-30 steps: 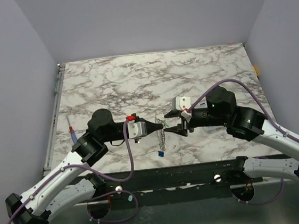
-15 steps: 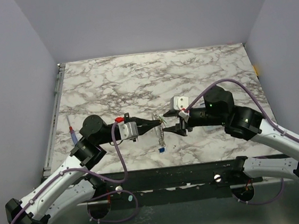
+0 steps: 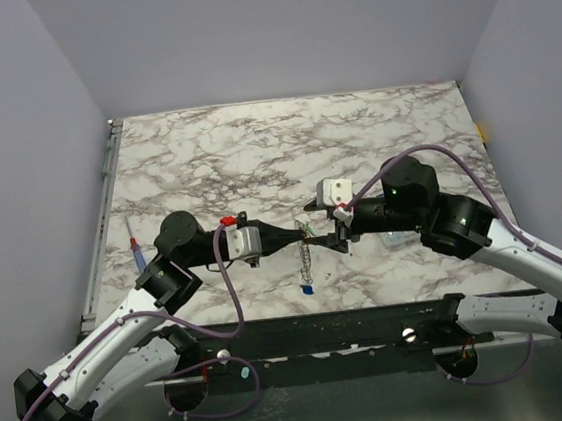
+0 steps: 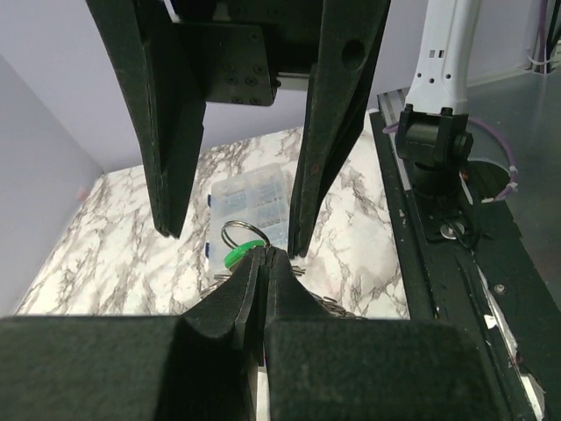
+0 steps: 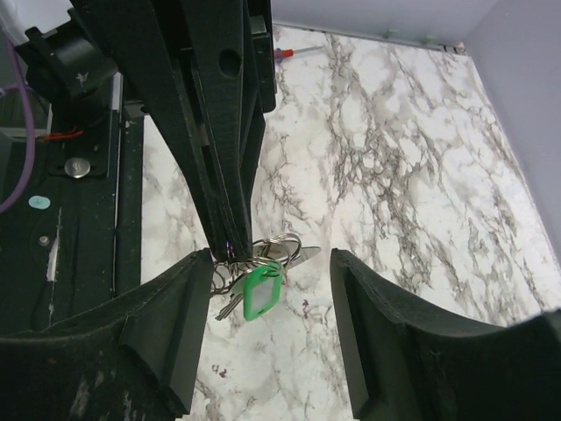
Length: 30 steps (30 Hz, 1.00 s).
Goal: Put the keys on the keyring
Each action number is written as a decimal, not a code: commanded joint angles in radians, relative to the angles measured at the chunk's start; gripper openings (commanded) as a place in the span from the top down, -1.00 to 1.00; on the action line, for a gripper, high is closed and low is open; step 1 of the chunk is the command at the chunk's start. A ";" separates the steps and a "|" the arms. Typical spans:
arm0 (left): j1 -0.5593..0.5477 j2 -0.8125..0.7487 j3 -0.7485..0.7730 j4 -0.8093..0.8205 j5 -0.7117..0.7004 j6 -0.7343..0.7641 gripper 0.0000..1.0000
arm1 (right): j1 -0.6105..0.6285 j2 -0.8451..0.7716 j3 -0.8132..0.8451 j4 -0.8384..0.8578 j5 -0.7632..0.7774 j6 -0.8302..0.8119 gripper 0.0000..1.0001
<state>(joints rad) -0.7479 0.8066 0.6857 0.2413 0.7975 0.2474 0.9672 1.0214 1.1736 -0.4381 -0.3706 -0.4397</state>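
Left end effector is pinched tight on the keyring, holding it above the counter. The green key dangles just beside its tip, between the right end effector's wide-spread fingers.

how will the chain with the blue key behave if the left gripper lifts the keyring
Probably floppy: the chain trails in a loose line of fine links from the left gripper to the blue key, so it would likely swing. Probably light too, since a fingertip pinch at the keyring holds it. The green key may slide.
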 commanded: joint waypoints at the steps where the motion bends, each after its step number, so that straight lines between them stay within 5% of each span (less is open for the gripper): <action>1: 0.007 -0.001 0.007 0.013 0.050 0.000 1.00 | 0.004 0.035 0.019 -0.037 -0.011 -0.024 -0.22; 10: 0.020 -0.006 -0.001 0.013 0.056 -0.001 1.00 | 0.004 0.034 0.026 -0.068 -0.030 -0.019 0.37; 23: 0.057 -0.004 -0.011 0.060 0.044 -0.025 1.00 | 0.004 0.014 -0.005 -0.065 -0.040 0.003 0.49; 30: 0.070 -0.017 -0.020 0.097 0.024 -0.050 1.00 | 0.004 0.016 -0.014 -0.063 -0.023 0.000 0.84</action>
<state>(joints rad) -0.6945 0.8070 0.6746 0.2588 0.8303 0.2211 0.9665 1.0515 1.1732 -0.5026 -0.3847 -0.4461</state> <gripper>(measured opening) 0.017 0.115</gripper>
